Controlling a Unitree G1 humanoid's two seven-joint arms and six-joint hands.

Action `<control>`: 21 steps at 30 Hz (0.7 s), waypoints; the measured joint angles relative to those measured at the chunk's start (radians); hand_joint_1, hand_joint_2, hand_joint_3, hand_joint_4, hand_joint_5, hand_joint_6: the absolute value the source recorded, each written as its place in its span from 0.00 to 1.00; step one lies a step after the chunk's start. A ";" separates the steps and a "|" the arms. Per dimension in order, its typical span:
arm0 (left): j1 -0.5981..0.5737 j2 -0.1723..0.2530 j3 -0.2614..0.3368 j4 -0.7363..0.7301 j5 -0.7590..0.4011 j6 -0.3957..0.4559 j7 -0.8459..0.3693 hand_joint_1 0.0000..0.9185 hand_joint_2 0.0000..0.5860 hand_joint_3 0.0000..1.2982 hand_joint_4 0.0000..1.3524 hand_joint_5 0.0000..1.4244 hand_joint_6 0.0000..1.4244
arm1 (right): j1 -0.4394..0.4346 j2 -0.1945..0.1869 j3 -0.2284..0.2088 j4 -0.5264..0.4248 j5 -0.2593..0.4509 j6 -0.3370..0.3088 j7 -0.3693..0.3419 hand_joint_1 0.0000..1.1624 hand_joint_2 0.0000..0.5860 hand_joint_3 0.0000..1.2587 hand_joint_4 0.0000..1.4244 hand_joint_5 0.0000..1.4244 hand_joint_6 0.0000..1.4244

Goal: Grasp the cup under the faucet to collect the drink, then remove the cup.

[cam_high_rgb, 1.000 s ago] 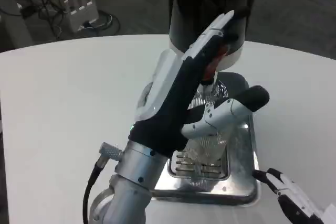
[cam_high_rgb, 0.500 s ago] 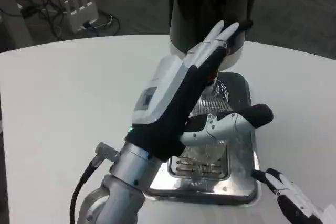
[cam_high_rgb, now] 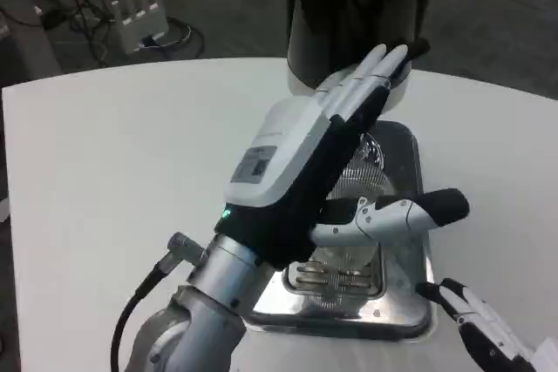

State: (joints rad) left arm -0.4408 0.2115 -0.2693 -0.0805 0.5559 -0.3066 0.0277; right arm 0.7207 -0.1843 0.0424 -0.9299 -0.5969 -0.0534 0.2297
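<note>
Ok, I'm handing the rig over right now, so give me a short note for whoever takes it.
Left hand: over the metal drip tray, fingers stretched toward the dispenser, thumb out; whether it holds anything cannot be told.
Right hand: low at the tray's right corner, holding nothing.
Clear cup: mostly hidden behind the left hand, on the tray.
Done: approach. Left: confirm grasp, fill, remove the cup.

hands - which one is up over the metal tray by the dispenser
The left hand: it reaches over the metal tray with fingers extended toward the dispenser. The right hand sits low at the picture's bottom right, off the tray's corner.
</note>
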 measured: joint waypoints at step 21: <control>-0.023 0.024 -0.029 -0.006 0.042 0.024 -0.027 0.00 0.14 0.05 0.00 0.04 0.02 | -0.043 0.018 -0.005 0.112 0.139 -0.002 -0.018 0.58 0.55 0.07 0.04 0.01 0.02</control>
State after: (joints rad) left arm -0.4639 0.2354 -0.2980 -0.0860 0.5983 -0.2827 0.0009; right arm 0.6780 -0.1659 0.0371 -0.8184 -0.4583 -0.0557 0.2115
